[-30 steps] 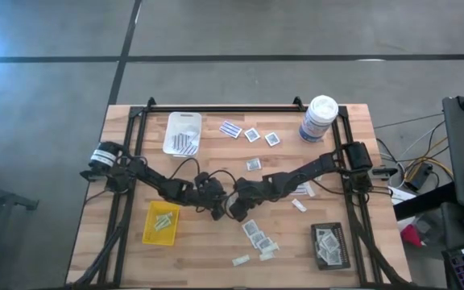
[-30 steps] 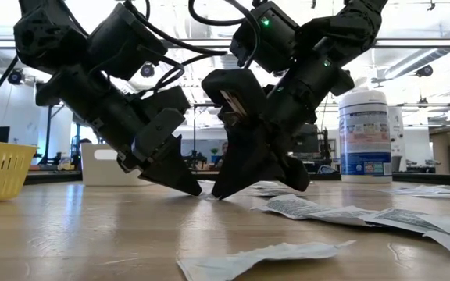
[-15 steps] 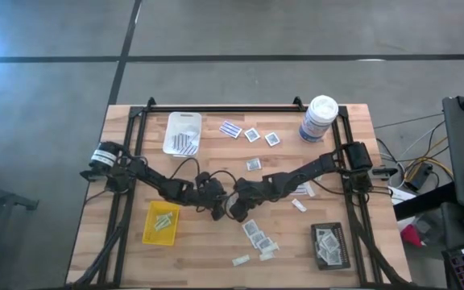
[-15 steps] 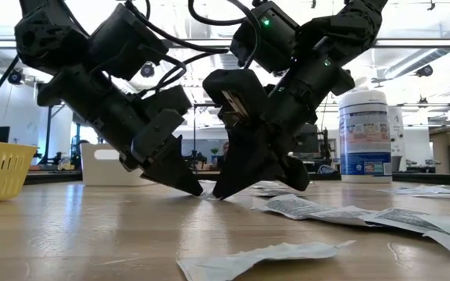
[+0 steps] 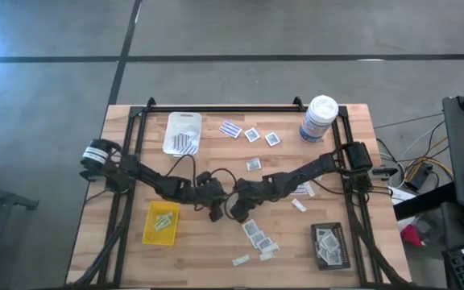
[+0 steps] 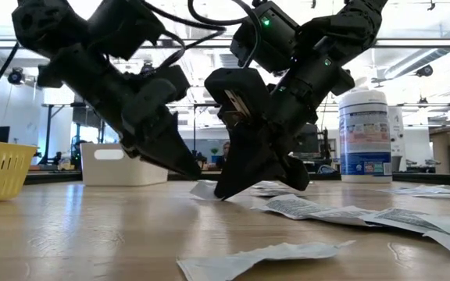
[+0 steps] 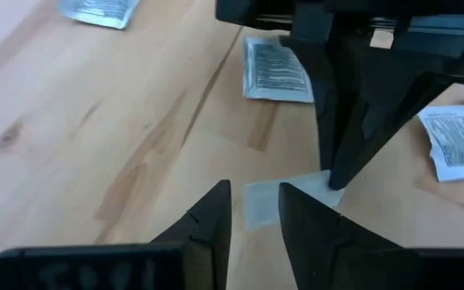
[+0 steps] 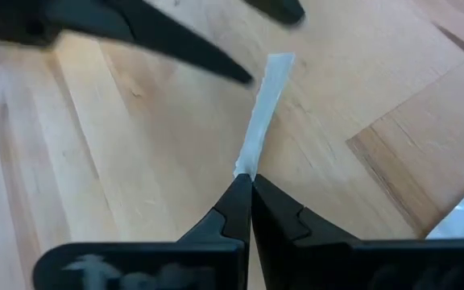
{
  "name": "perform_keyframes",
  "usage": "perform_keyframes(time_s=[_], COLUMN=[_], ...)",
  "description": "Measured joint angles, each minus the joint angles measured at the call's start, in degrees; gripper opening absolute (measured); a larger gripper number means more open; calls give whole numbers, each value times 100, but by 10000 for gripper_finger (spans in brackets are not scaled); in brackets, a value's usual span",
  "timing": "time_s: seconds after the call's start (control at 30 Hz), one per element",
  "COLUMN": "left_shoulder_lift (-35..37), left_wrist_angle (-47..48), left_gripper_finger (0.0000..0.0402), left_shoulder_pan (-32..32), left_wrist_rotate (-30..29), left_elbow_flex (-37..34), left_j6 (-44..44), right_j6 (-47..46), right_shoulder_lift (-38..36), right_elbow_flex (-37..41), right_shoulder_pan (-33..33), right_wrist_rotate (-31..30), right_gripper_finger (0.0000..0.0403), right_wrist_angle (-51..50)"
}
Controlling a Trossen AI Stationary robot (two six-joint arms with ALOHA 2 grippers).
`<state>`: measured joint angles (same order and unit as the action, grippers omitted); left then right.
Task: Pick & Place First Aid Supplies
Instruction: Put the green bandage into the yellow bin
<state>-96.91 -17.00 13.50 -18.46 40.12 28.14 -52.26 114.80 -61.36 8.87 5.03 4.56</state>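
Observation:
Near the table's middle, a small pale narrow strip (image 8: 263,105) lies on the wood. My right gripper (image 8: 246,187) is shut on one end of it, slanting down from the table's right. My left gripper (image 7: 254,211) hovers open just above the strip's other end (image 7: 258,201), coming from the left, and touches nothing. In the low view the two grippers' tips (image 6: 196,168) (image 6: 222,193) stand close together over the strip (image 6: 203,188). More first aid supplies lie scattered: white packets (image 5: 256,234) near the front, and others (image 5: 252,135) with a blue-striped strip (image 5: 231,129) at the back. My right gripper pinches the pale strip's end (image 8: 246,165) between its two fingertips. The fingers slant down from the table's right, in line with the strip, which runs on ahead of them. The strip stays low at the wood; whether its free end (image 8: 279,61) rests there I cannot tell.
A white tray (image 5: 182,133) stands at the back left, a yellow tray (image 5: 161,223) at the front left and a black tray (image 5: 329,246) at the front right. A tall white canister (image 5: 319,118) stands at the back right. Loose packets (image 6: 342,212) lie right of the grippers.
My left gripper has risen a little off the table, its tips now above the strip's end, with its fingers as far apart as before. My right gripper has kept still and shut on the strip.

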Motion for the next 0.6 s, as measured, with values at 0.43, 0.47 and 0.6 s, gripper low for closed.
perform_keyframes(time_s=[0.43, 0.47, 0.6], left_shoulder_lift=[1545, 1612, 1778], left_wrist_angle=[1418, 1463, 1483], left_gripper_finger=[99, 99, 99], left_shoulder_pan=[-2, -2, 0], left_wrist_rotate=[394, 543, 1119], left_elbow_flex=[-9, -9, -9], left_j6=[-412, -468, -713], right_j6=[679, 761, 1296], right_shoulder_lift=[-378, -423, -673], right_elbow_flex=[0, 0, -4], right_shoulder_pan=[222, 263, 429], right_wrist_rotate=[199, 142, 64], right_gripper_finger=[8, 8, 8], right_wrist_angle=[-406, -442, -513])
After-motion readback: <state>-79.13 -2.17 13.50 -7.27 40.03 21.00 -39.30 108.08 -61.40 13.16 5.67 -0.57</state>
